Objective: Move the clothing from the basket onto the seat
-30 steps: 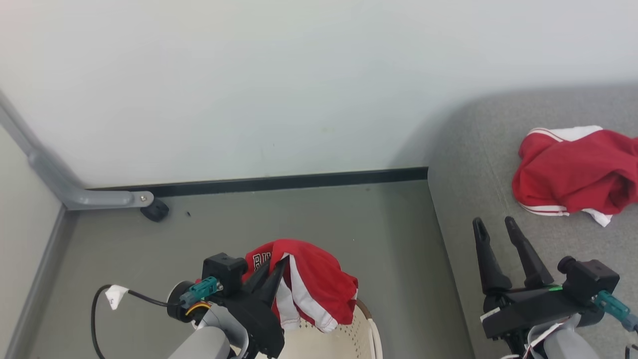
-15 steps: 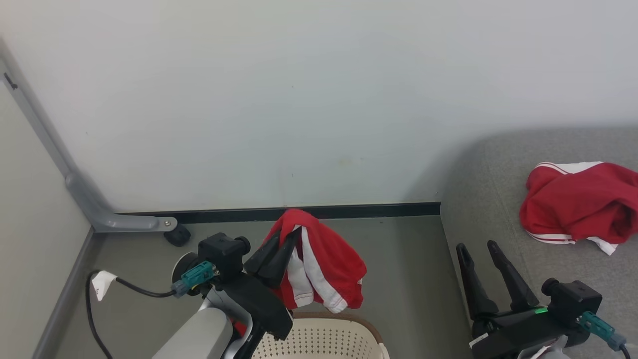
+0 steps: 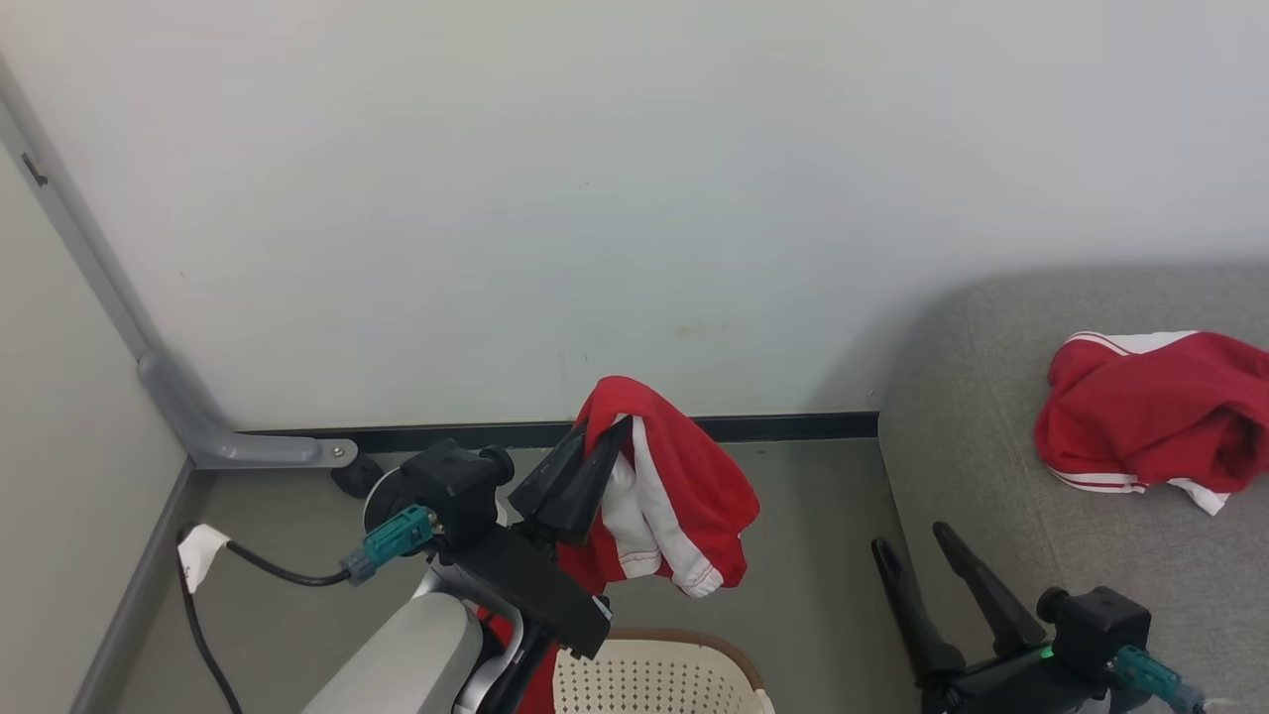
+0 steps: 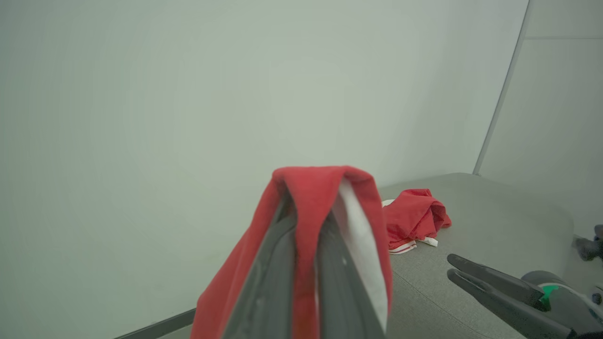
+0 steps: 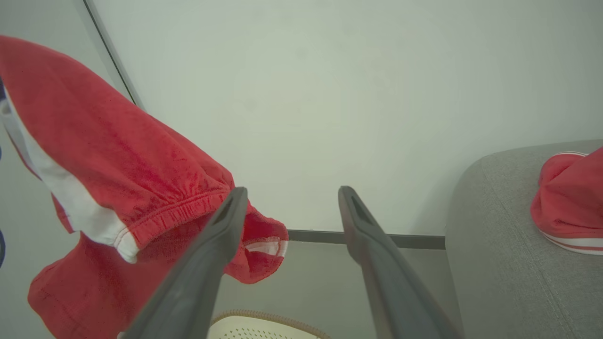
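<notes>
My left gripper [image 3: 600, 432] is shut on a red garment with white stripes [image 3: 674, 496], which hangs in the air above the cream basket [image 3: 654, 674] at the bottom of the head view. In the left wrist view the cloth [image 4: 325, 188] drapes over both fingertips. A second red garment [image 3: 1150, 412] lies crumpled on the grey seat [image 3: 972, 397] at the right. My right gripper [image 3: 909, 548] stands open and empty by the seat's left edge, low at the right. The right wrist view shows the hanging garment [image 5: 118, 155] at the left and the basket rim [image 5: 264, 318] below.
A pale wall with a dark skirting strip [image 3: 793, 426] runs behind. A grey bracket with a black caster [image 3: 352, 474] sits at the left on the grey floor [image 3: 813, 555]. A black cable with a white tag [image 3: 198, 560] trails from my left arm.
My left gripper has lifted the red garment up out of the basket and carried it rightward. The head camera has tilted up, so basket, seat and right gripper sit lower in view.
</notes>
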